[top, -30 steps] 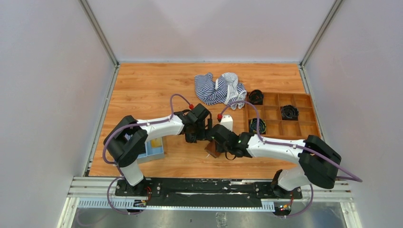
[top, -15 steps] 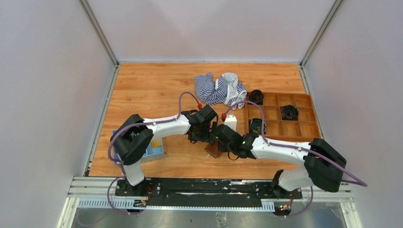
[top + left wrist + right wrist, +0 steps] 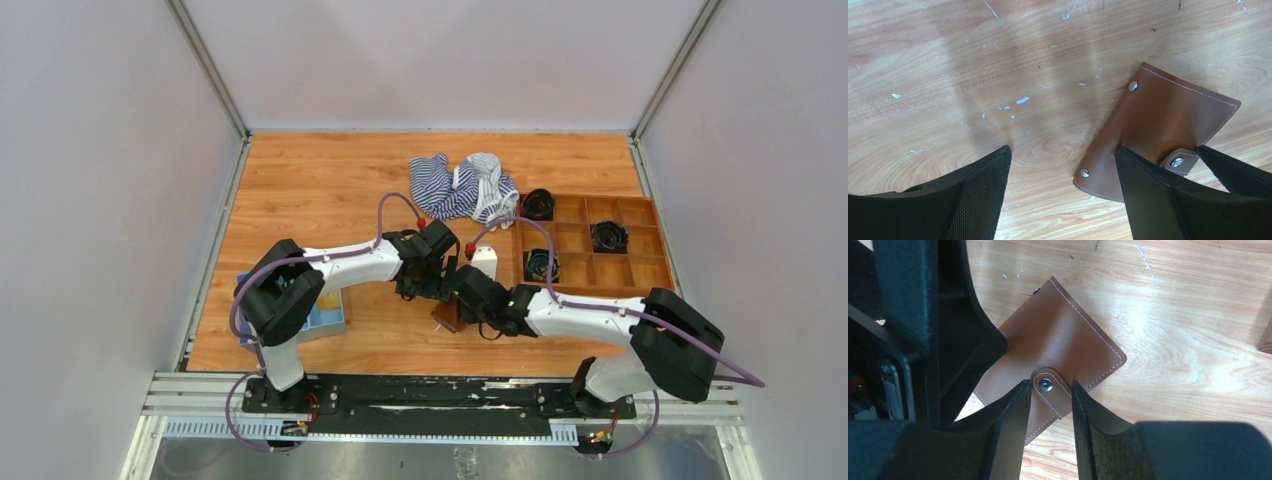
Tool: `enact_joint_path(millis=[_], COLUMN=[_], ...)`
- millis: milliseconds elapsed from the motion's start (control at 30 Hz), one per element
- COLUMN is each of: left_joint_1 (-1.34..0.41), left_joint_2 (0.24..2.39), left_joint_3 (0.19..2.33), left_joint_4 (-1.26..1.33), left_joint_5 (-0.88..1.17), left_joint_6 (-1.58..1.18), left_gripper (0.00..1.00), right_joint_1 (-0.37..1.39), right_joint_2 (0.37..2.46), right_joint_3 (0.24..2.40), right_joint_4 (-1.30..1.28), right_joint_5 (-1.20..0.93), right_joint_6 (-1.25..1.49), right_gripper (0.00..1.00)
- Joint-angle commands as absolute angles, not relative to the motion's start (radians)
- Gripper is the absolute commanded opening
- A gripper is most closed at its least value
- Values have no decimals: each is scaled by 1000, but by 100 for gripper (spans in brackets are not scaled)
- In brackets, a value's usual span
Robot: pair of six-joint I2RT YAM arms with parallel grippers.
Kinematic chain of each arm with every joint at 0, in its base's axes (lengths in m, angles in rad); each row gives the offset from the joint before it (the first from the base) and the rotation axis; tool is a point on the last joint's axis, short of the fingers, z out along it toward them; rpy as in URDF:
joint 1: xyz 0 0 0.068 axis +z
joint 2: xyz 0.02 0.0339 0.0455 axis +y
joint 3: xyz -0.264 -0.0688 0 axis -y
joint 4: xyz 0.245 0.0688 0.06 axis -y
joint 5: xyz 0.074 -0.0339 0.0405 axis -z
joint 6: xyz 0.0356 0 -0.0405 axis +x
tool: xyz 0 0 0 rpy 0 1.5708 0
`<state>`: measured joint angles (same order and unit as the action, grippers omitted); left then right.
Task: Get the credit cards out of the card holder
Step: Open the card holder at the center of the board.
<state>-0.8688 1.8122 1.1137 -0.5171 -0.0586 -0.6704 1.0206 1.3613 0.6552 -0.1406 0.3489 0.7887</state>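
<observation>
1. Wooden table (image 3: 300, 180): both arms meet near its front centre.
2. Left gripper (image 3: 1063, 150): jaws spread wide, one finger overlapping the card holder (image 3: 1058, 335).
3. Right gripper (image 3: 1050, 385): jaws part open, straddling the snap tab (image 3: 1057, 401).
4. Card holder: brown, folded closed, flat on the table beneath both grippers.

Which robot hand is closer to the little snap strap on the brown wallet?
Right. The right gripper straddles the strap; the left gripper hangs open mostly beside the wallet.

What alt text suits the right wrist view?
Right gripper fingers straddle the snap tab of a closed flat brown leather card holder lying on the wooden table. A left gripper finger overlaps the holder's left edge.
</observation>
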Motion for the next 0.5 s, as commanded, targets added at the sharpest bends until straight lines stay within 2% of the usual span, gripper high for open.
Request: enact_joint_path(millis=[0, 133, 267, 367, 467], left_joint_1=[-884, -884, -884, -884, -884], left_joint_2=[1979, 1980, 1985, 1987, 1986], left_joint_3=[1020, 1018, 1015, 1013, 1010], left_joint_4=[-592, -594, -595, -594, -596], left_joint_5=[-138, -140, -142, -141, -143], left_joint_6=[-641, -640, -637, -636, -637], left_gripper=[83, 82, 83, 83, 83], right_joint_1=[1011, 1010, 1011, 1011, 1010], right_joint_2=[1414, 1418, 1363, 1303, 1233], right_joint_3=[642, 628, 614, 607, 581], right_joint_4=[-119, -151, -175, -201, -211], right_joint_5=[360, 385, 408, 418, 419], right_joint_6=[795, 814, 818, 819, 820], right_gripper=[42, 38, 18, 7, 6])
